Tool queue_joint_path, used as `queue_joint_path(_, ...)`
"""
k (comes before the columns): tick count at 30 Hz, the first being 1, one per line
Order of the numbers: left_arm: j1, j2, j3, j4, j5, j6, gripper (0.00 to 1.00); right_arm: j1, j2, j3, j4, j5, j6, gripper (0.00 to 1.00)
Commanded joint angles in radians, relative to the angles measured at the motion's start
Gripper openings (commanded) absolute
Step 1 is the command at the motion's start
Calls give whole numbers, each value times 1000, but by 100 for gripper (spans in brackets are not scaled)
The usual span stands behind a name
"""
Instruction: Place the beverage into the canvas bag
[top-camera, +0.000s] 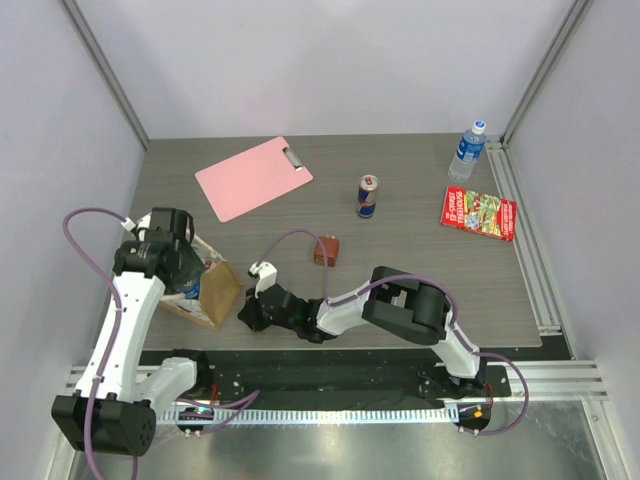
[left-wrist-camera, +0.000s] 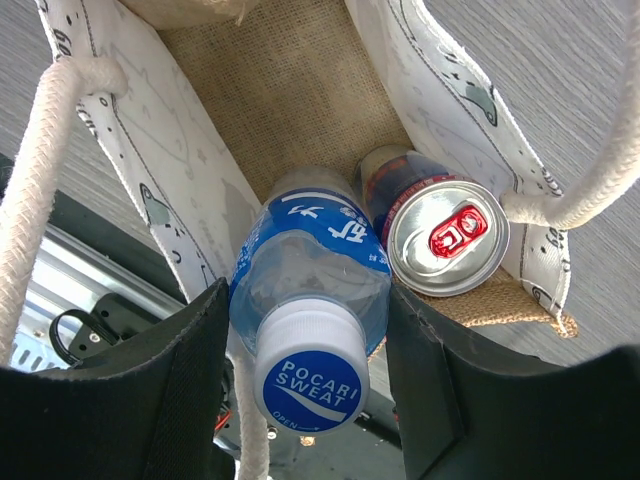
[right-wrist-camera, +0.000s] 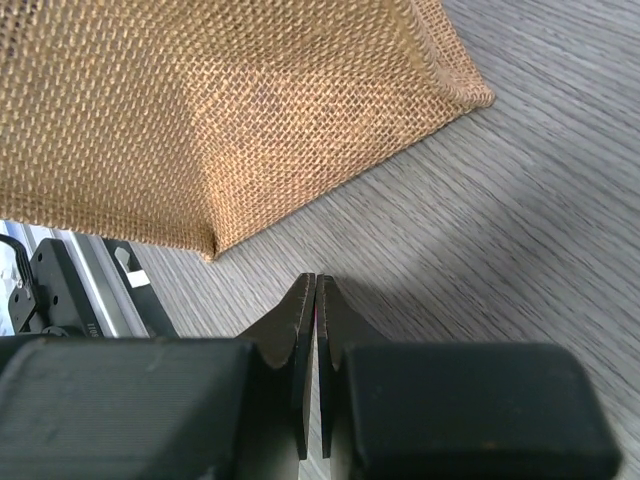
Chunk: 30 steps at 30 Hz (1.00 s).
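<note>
The tan canvas bag (top-camera: 218, 296) stands at the table's near left, its cream rope handles (left-wrist-camera: 40, 170) spread apart. My left gripper (left-wrist-camera: 308, 292) hangs over the bag's mouth, shut on the beverage, a blue-labelled Pocari Sweat bottle (left-wrist-camera: 310, 265) whose lower part is inside the bag (left-wrist-camera: 290, 90). Beside it in the bag stands a silver-topped can (left-wrist-camera: 447, 235). My right gripper (right-wrist-camera: 316, 282) is low over the table just right of the bag (right-wrist-camera: 200, 120), shut with nothing between its fingers. From above, the right gripper (top-camera: 250, 318) lies next to the bag's right side.
A pink clipboard (top-camera: 252, 177) lies at the back left. A Red Bull can (top-camera: 368, 196) stands mid-table, with a small reddish-brown box (top-camera: 326, 250) in front of it. A water bottle (top-camera: 466, 151) and a red packet (top-camera: 478, 212) are at the back right.
</note>
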Motion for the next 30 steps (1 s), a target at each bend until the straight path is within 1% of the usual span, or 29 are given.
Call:
queue_joint_path(1, 7, -26, -7, 55, 14, -40, 48, 3, 12, 44, 56, 28, 0, 9)
queue_joint_path(2, 5, -30, -10, 57, 12, -47, 52, 3, 18, 52, 56, 27, -2, 9)
queue_joint_path(3, 5, -36, -12, 57, 12, -51, 62, 3, 20, 55, 53, 27, -2, 9)
queue_joint_path(6, 5, -55, -7, 55, 3, -71, 76, 3, 27, 66, 44, 19, -2, 9)
queue_joint_path(8, 5, -69, -4, 54, 2, -73, 80, 3, 30, 66, 41, 25, -2, 9)
queue_joint_path(9, 7, -73, -4, 52, 0, -74, 84, 3, 29, 66, 43, 27, -2, 9)
queue_joint_path(14, 7, -88, 17, 43, -6, -64, 89, 3, 35, 67, 35, 37, -6, 9)
queue_joint_path(16, 7, -92, 33, 29, -27, -44, 88, 2, 35, 70, 30, 39, -6, 9)
queue_joint_path(17, 5, -98, 44, 29, -43, -34, 86, 2, 35, 70, 27, 39, -6, 9)
queue_joint_path(18, 7, -105, 44, 31, -79, -21, 86, 3, 32, 72, 26, 39, -12, 9)
queue_joint_path(20, 5, -115, 42, 35, -101, -7, 84, 3, 29, 72, 23, 44, -15, 9)
queue_joint_path(24, 5, -110, 15, 63, -71, 12, 79, 3, 21, 67, 12, 60, -28, 9)
queue_joint_path(27, 7, -93, -4, 81, -57, 16, 71, 3, 16, 61, 10, 60, -29, 9)
queue_joint_path(30, 5, -87, -7, 78, -63, 24, 53, 3, 15, 58, 9, 57, -26, 9)
